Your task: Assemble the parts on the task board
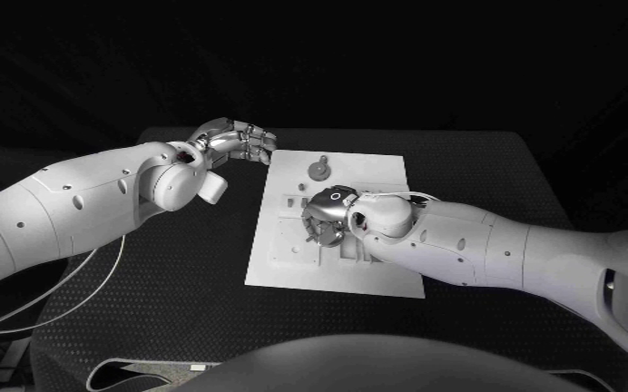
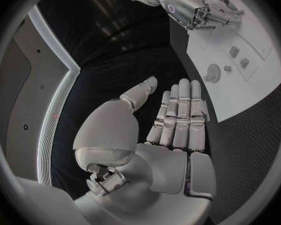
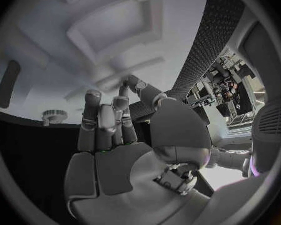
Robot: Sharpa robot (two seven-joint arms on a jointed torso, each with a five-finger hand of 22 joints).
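Note:
The white task board (image 1: 373, 174) lies in the middle of the black table. A round knob-like part (image 1: 319, 170) stands near its far edge; it also appears as the round part (image 2: 211, 74) and the round part (image 3: 53, 116). Two small square parts (image 2: 239, 57) sit beside it. My right hand (image 1: 328, 215) is held over the board's middle, with its fingertips (image 3: 125, 87) and thumb close together above a raised ridge; whether they pinch a piece is hidden. My left hand (image 1: 236, 142) hovers off the board's far left corner, its fingers (image 2: 178, 115) straight and holding nothing.
Raised frames and slots (image 3: 115, 30) cover the board ahead of my right hand. Bare black table (image 1: 183, 265) stretches left of the board and also to its right (image 1: 485, 174). A white cable (image 1: 79, 274) loops under my left arm.

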